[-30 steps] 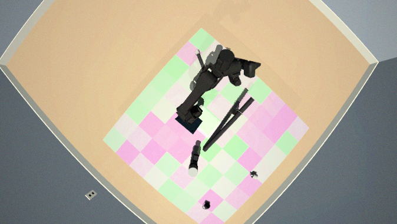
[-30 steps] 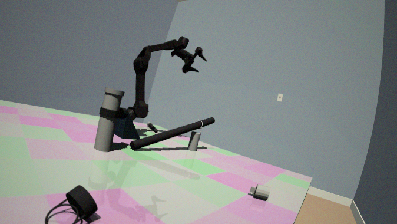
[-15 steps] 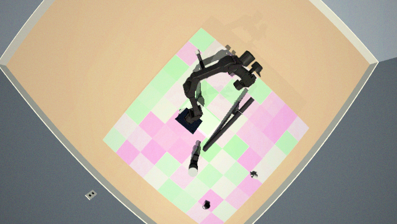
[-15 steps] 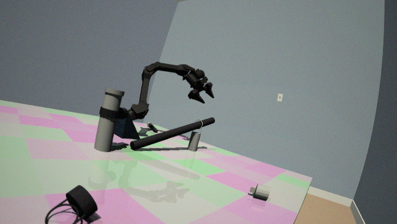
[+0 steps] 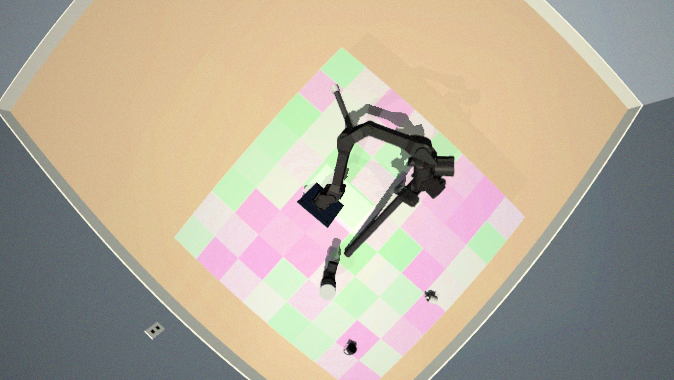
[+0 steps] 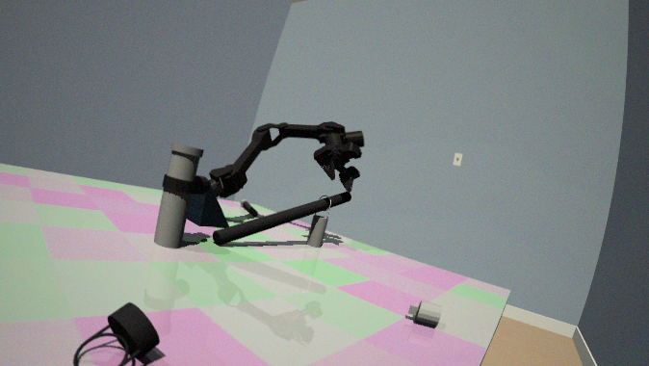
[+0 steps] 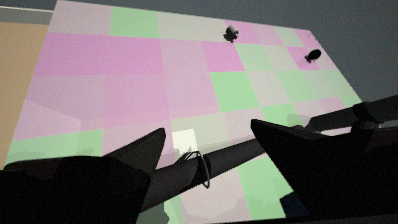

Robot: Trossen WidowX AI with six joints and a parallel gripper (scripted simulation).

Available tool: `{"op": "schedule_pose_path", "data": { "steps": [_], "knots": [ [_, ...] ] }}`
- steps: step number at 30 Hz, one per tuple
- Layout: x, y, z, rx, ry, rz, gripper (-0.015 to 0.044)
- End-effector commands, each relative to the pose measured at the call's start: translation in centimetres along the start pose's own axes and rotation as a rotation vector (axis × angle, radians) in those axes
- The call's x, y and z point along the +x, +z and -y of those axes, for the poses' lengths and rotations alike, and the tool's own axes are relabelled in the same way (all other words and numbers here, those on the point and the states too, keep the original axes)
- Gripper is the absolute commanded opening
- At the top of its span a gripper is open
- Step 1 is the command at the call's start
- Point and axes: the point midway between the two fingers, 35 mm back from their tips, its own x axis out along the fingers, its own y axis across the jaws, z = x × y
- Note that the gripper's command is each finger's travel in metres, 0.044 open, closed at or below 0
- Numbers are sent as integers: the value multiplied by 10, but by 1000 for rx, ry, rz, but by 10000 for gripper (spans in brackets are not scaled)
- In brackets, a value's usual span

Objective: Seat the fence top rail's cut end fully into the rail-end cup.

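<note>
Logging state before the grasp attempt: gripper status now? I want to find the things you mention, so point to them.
Gripper [image 5: 404,186] [image 6: 341,185] [image 7: 207,127]: open, nothing between its fingers; poised near the raised end of the long black cylindrical rail [image 5: 372,228] [image 6: 274,220] [image 7: 227,156].

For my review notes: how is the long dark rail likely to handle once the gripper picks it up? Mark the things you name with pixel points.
The rail [image 5: 372,227] [image 6: 274,222] [image 7: 230,156] looks stiff: it runs straight, without sagging, from its low end up through the loop [image 7: 206,172]. Being round, it may roll or twist between the fingers. Gripped near its raised end, it would probably pivot, since most of its length lies beyond the loop.
</note>
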Motion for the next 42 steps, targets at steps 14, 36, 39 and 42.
{"op": "schedule_pose_path", "data": {
  "steps": [14, 36, 39, 42],
  "knots": [
    [48, -4, 233, -35, 147, -294, 440],
    [44, -24, 332, -471, 332, -183, 440],
    [50, -28, 354, -740, 372, -202, 440],
    [58, -33, 377, -1010, 430, -215, 440]
  ]
}}
